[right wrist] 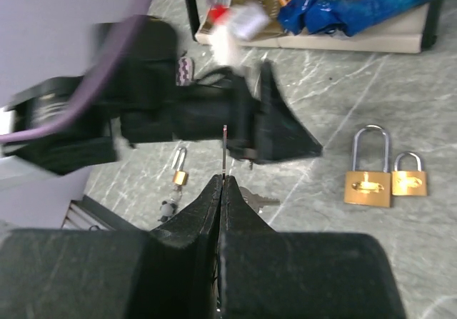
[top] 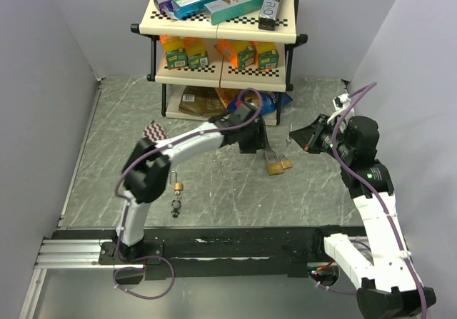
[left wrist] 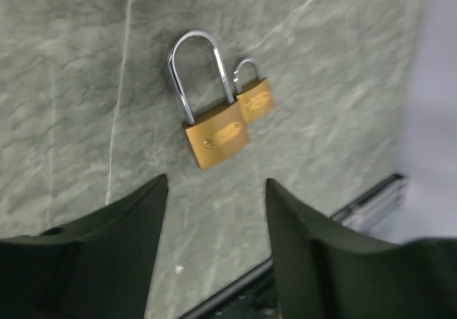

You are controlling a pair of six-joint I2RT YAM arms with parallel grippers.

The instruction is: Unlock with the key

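Lying on counter (top: 214,190): large padlock (left wrist: 214,137) and small padlock (left wrist: 255,101), side by side, touching.
Left gripper (left wrist: 214,219): spread wide, empty, poised over both padlocks.
Right gripper (right wrist: 223,183): clenched on a thin upright blade, probably the key (right wrist: 224,151) seen edge-on; held apart from the padlocks, off to their side.
Third padlock (top: 177,185): well apart, near the left arm.

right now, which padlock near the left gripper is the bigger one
The padlock with the tall shackle; the small padlock beside it has a short loop.
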